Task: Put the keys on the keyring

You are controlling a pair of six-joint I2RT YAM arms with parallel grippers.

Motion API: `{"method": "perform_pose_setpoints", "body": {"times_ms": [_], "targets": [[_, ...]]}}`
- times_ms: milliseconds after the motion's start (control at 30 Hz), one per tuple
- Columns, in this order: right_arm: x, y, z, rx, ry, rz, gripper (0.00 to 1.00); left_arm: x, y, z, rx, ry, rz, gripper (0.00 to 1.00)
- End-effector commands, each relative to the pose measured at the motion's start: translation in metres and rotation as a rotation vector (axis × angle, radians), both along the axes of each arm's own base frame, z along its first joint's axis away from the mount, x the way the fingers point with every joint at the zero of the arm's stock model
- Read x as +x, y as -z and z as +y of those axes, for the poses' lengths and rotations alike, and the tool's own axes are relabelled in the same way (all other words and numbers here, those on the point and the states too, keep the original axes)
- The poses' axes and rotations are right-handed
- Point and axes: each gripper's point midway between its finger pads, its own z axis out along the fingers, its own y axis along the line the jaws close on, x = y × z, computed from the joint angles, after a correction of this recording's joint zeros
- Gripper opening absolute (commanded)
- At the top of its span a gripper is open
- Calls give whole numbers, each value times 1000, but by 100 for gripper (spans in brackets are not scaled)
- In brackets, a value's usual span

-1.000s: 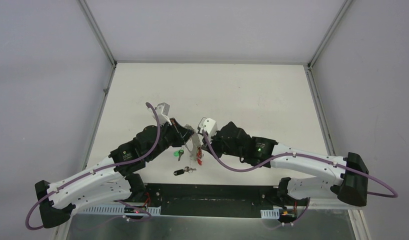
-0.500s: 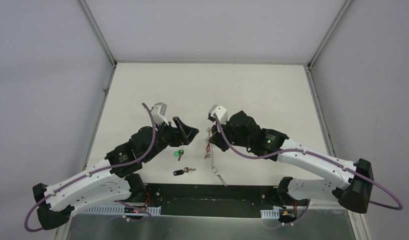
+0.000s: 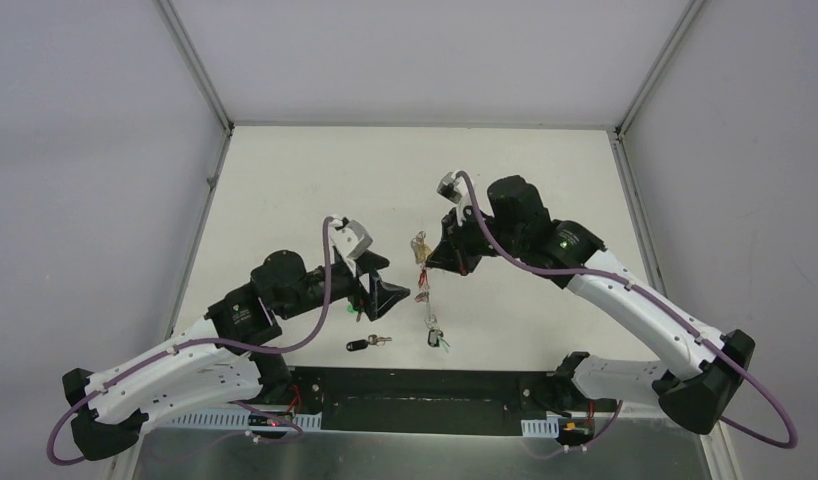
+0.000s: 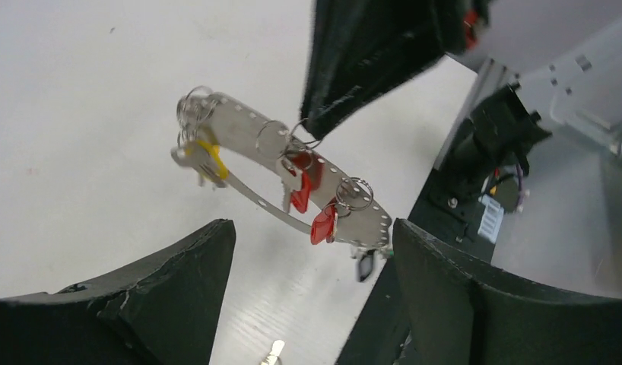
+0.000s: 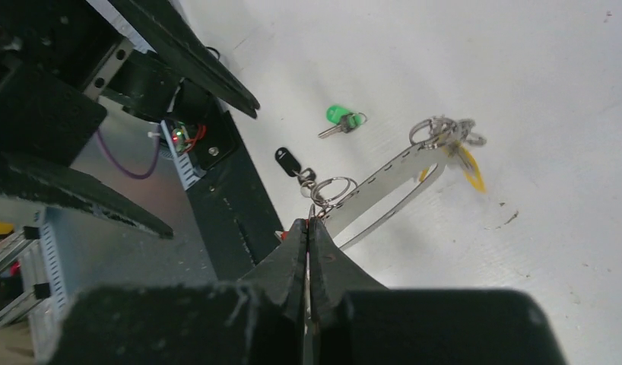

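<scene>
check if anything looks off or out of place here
The keyring hangs tilted in the air, pinched at one spot by the shut right gripper. The green key and black key lie loose on the table, off the ring, and the open left gripper holds nothing.

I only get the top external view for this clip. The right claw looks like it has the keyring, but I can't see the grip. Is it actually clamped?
Observer: Yes. The right wrist view shows the right claw shut, the keyring caught at its tips.
Operator: And the left claw, holding anything?
Observer: No. Its wrist view shows the fingers wide apart, nothing between them.
Operator: Which keys hang on the ring?
Observer: The left wrist view shows a yellow-capped key and red-capped keys strung on it.
</scene>
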Motion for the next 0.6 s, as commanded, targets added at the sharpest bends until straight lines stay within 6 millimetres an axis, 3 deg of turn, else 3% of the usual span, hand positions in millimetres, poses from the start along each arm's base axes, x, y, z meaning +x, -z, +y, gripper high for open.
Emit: {"method": "perform_pose_setpoints", "body": {"times_ms": [0,167,333,567], "targets": [[-24,-31,1,35,-137,68,0,-34,-33,-17,27,295,-380,77],[-35,-32,-4,16,-202,77,0,-47,-31,-26,37,411,-542,70],[-45,-36,-7,42,-258,67,0,-49,-28,-33,28,444,-560,62],[-58,-43,-2,97,-364,75,0,-56,-29,-42,5,504,-554,42]]}}
